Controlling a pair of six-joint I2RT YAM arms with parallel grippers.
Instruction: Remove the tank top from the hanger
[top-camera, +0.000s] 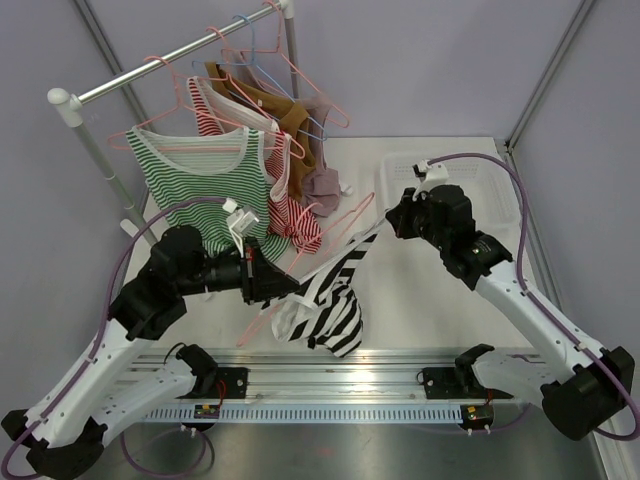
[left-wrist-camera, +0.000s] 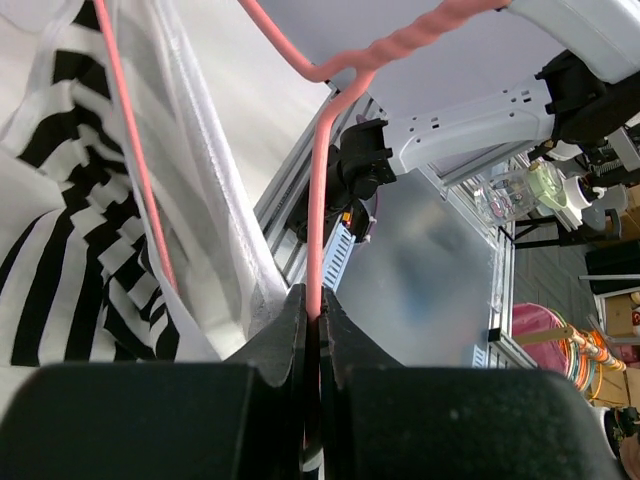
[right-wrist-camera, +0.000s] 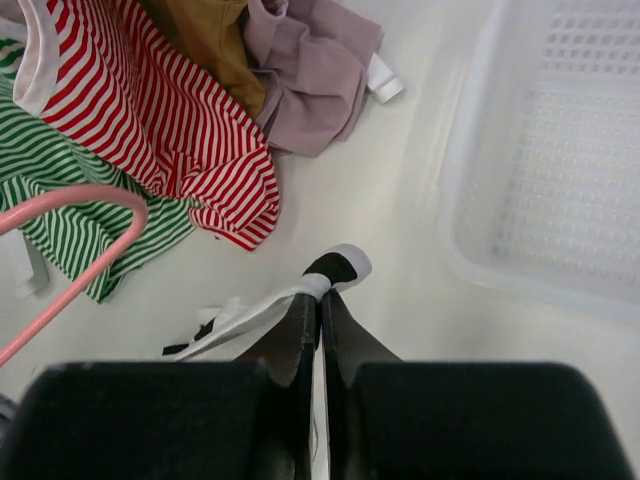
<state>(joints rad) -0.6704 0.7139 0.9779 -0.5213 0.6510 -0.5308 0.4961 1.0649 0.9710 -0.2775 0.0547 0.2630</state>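
A black-and-white striped tank top (top-camera: 335, 300) hangs off a pink hanger (top-camera: 335, 235) above the table's middle. My left gripper (top-camera: 292, 288) is shut on the hanger's pink wire (left-wrist-camera: 318, 220); the top's striped cloth (left-wrist-camera: 60, 230) drapes to its right. My right gripper (top-camera: 392, 222) is shut on the tank top's white-edged strap (right-wrist-camera: 335, 270) and holds it stretched away to the right of the hanger. The pink hanger's curve (right-wrist-camera: 100, 200) shows at the left of the right wrist view.
A clothes rail (top-camera: 170, 70) at the back left carries a green striped top (top-camera: 200, 180), a red striped top (top-camera: 285, 215), brown and mauve garments and spare hangers. A white basket (top-camera: 420, 175) sits at the back right. A metal rail (top-camera: 350, 385) runs along the near edge.
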